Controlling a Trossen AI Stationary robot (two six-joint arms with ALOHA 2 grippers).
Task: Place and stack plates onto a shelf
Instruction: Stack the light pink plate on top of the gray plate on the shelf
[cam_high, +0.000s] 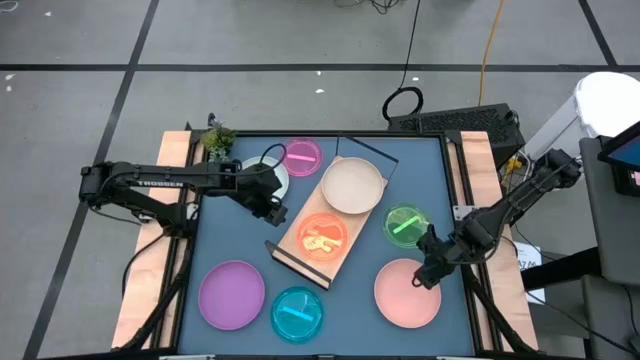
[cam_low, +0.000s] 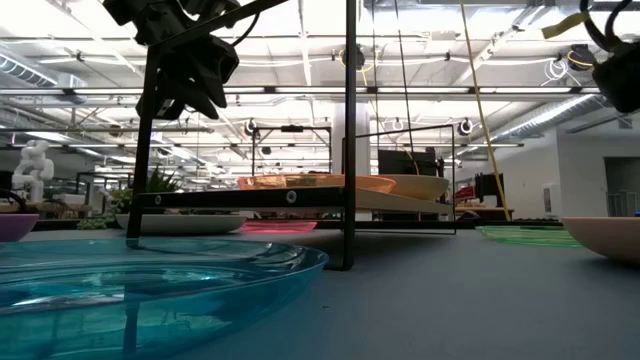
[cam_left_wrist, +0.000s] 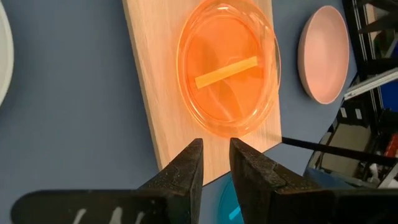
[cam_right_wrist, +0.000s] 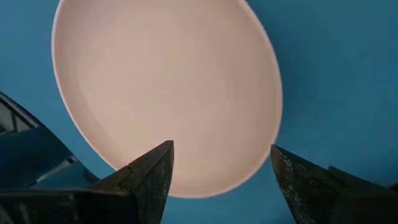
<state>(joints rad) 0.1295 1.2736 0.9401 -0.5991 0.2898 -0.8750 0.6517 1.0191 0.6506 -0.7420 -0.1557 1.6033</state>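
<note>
The light-wood shelf (cam_high: 300, 243) lies slantwise mid-table. It carries the beige plate (cam_high: 352, 185) at its far end and the translucent orange plate (cam_high: 323, 236) (cam_left_wrist: 227, 68) at its near end. My left gripper (cam_high: 272, 205) (cam_left_wrist: 216, 163) hovers off the shelf's left edge, fingers a narrow gap apart and holding nothing. My right gripper (cam_high: 425, 272) (cam_right_wrist: 221, 177) is wide open above the far-right part of the salmon pink plate (cam_high: 408, 293) (cam_right_wrist: 165, 93), which lies on the table. In the low view my left gripper hangs high above the table.
Around the shelf lie the pale white plate (cam_high: 278, 176) partly under my left arm, the translucent pink plate (cam_high: 302, 155), the green plate (cam_high: 405, 225), the purple plate (cam_high: 231, 294) and the blue plate (cam_high: 297, 313). A small plant (cam_high: 217, 140) stands at the far-left corner.
</note>
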